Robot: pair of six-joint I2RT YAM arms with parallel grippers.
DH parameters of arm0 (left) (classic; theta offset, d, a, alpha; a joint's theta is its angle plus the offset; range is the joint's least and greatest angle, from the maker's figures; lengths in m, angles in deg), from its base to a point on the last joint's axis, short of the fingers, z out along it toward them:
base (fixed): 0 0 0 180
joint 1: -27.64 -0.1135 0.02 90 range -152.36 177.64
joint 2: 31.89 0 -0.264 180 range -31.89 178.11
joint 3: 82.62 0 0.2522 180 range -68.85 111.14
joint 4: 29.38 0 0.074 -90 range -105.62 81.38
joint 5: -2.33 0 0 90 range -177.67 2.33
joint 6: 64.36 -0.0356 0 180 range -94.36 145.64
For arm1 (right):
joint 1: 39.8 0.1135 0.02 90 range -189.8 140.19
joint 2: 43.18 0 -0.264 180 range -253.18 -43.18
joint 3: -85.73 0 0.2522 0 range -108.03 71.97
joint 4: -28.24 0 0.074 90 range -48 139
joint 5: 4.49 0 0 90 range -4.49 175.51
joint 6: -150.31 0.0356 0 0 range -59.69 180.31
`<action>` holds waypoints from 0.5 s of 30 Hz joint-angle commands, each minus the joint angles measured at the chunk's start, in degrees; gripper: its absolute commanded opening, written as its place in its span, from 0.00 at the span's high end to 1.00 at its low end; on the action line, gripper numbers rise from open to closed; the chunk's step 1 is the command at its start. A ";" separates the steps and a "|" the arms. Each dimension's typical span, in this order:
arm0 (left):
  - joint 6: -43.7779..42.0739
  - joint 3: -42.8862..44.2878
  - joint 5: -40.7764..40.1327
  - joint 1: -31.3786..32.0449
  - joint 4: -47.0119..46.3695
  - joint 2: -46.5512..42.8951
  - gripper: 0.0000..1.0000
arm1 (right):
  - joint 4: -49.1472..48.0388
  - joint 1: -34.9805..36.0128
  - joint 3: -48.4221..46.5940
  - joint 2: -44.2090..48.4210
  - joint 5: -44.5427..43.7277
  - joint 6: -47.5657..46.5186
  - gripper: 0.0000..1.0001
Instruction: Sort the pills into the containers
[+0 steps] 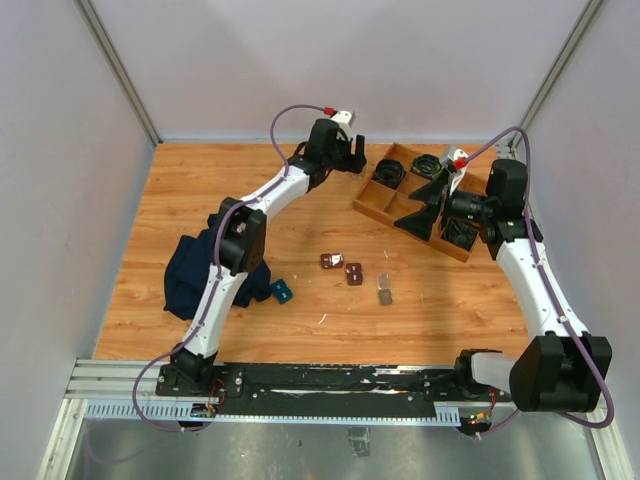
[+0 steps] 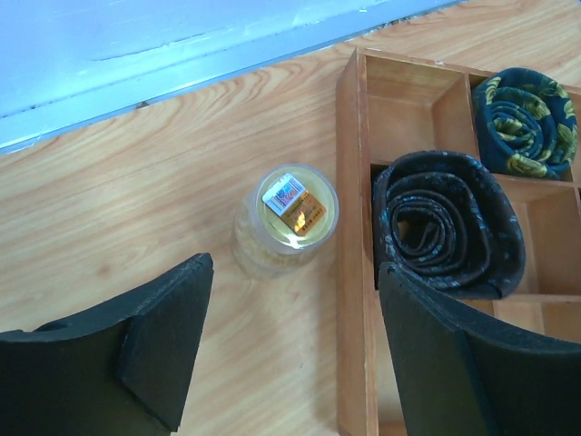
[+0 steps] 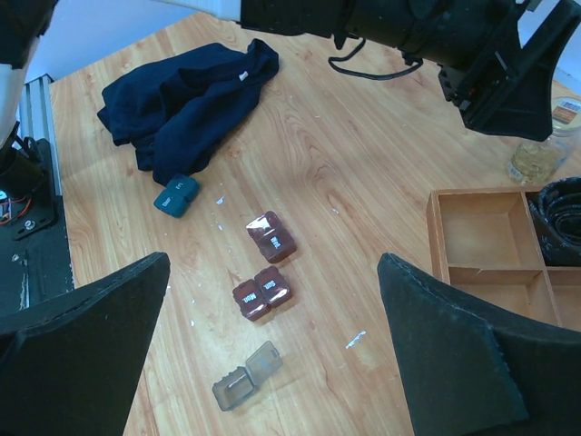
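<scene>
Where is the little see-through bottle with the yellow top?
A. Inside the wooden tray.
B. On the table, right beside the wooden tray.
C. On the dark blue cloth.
B: the bottle stands on the table just outside the wooden tray, against its wall and not in any compartment.

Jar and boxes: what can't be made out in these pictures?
Jar, left wrist view: contents indistinct under the labelled lid.
Brown boxes, right wrist view: shut lids hide the contents; lid marks blurred.
Brown boxes, top view: marks too small to read.
</scene>
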 commanded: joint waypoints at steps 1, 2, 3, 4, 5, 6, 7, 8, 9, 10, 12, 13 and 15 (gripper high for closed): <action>-1.07 3.65 0.67 0.06 -5.11 3.27 0.23 | -1.45 -1.06 -1.76 0.26 1.09 0.96 0.01; -0.86 3.60 0.62 0.06 -6.31 3.68 0.24 | -1.39 -1.16 -1.76 0.20 1.22 0.98 0.01; -0.89 3.73 0.46 0.06 -7.31 4.12 0.25 | -1.39 -1.25 -1.81 0.16 1.32 1.02 0.01; -0.98 3.91 -0.02 0.06 -7.91 4.52 0.26 | -1.38 -1.31 -1.83 0.11 1.42 1.02 0.01; -1.03 4.33 -0.45 0.06 -8.26 5.06 0.28 | -1.45 -1.34 -1.85 0.06 1.49 1.02 0.01; -1.12 4.70 -0.72 0.06 -8.53 5.46 0.29 | -1.39 -1.35 -1.85 0.06 1.57 0.98 0.01; -1.08 4.97 -0.80 0.06 -8.92 5.84 0.30 | -1.39 -1.35 -1.83 -0.08 1.66 1.06 0.01; -1.08 5.17 -0.56 0.06 -9.46 6.05 0.30 | -1.36 -1.43 -1.81 -0.11 1.80 1.04 0.01; -1.04 5.16 -0.41 0.06 -10.19 6.25 0.30 | -1.38 -1.48 -1.81 -0.26 1.97 1.08 0.01; -0.93 5.15 -0.40 0.06 -10.95 6.50 0.30 | -1.35 -1.44 -1.83 -0.36 2.07 1.11 0.01; -0.73 5.57 -0.86 0.06 -12.15 7.20 0.31 | -1.41 -1.44 -1.83 -0.45 2.17 1.20 0.01; -0.73 6.02 -1.28 0.06 -12.47 7.65 0.32 | -1.39 -1.44 -1.84 -0.42 2.25 1.18 0.01; -0.72 7.08 -1.73 0.06 -12.71 8.70 0.32 | -1.38 -1.52 -1.90 -0.32 2.29 1.28 0.01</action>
